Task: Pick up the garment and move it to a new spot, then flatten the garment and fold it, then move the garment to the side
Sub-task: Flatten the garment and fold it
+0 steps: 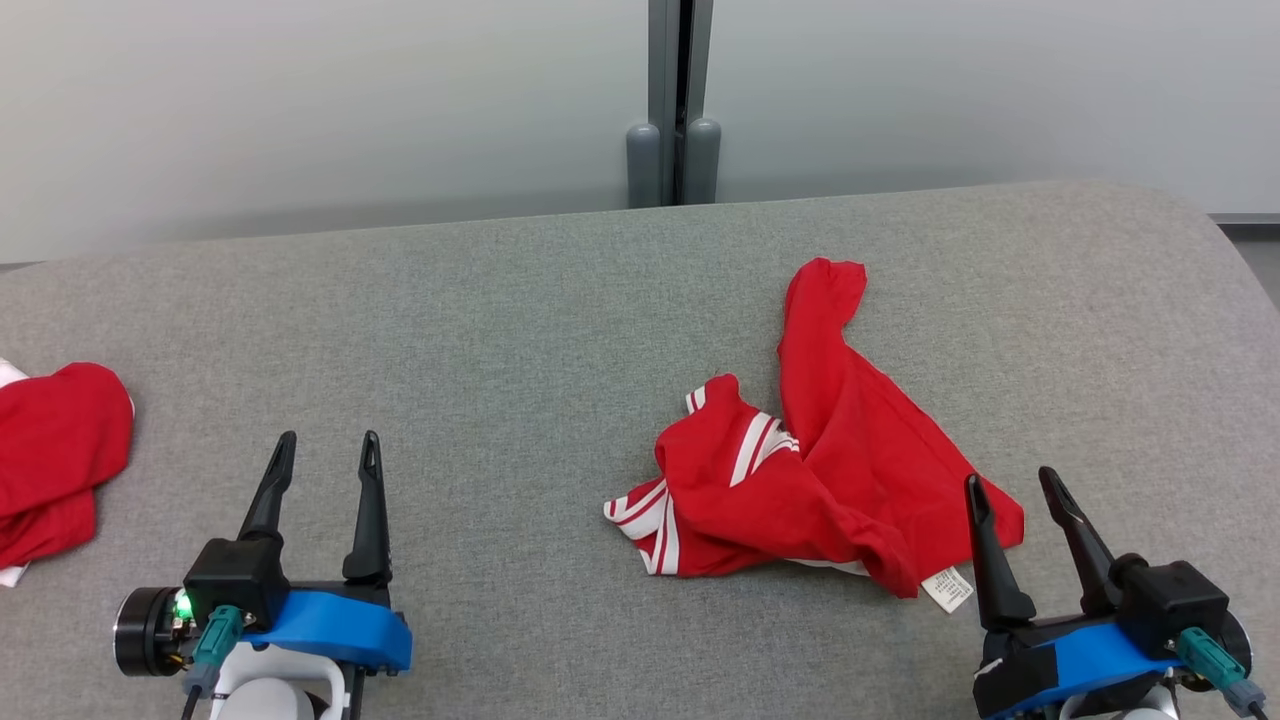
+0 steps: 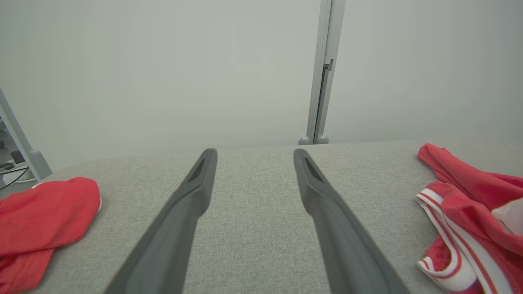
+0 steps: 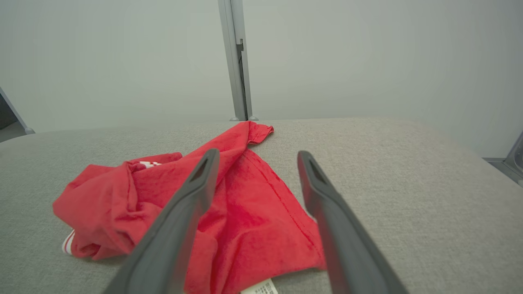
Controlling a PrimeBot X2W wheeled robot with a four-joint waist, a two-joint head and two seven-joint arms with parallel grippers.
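A grey fabric-covered surface (image 1: pixel 500 330) stretches from left to right, its far edge meeting a pale wall (image 1: pixel 300 100) with a grey post (image 1: pixel 680 100) standing at the middle.

The garment (image 1: pixel 820 470), red with white stripes along some hems, lies crumpled on the right half of the surface. One narrow part reaches toward the far side, the bulk is bunched nearer the middle, and a white label (image 1: pixel 948 588) sticks out at its near right corner. In the left wrist view the garment (image 2: pixel 461 216) sits at the right edge. In the right wrist view the garment (image 3: pixel 245 212) spreads across the left and middle, with the label (image 3: pixel 261 288) at the bottom.

The left fingers (image 1: pixel 268 500) stand at the near left, pointing toward the far side. They are spread wide apart, with nothing between them but bare grey fabric, and are well apart from the garment. The left wrist view shows the left fingers (image 2: pixel 179 220) in the same spread.

The right fingers (image 1: pixel 990 560) stand at the near right, likewise spread wide and holding nothing. Their tips overlap the garment's near right edge. In the right wrist view the right fingers (image 3: pixel 179 212) are seen against the red cloth. They do not touch it.

A second red cloth (image 1: pixel 55 450) lies bunched at the far left of the surface, near the left fingers but apart from them, and it also appears in the left wrist view (image 2: pixel 41 216).
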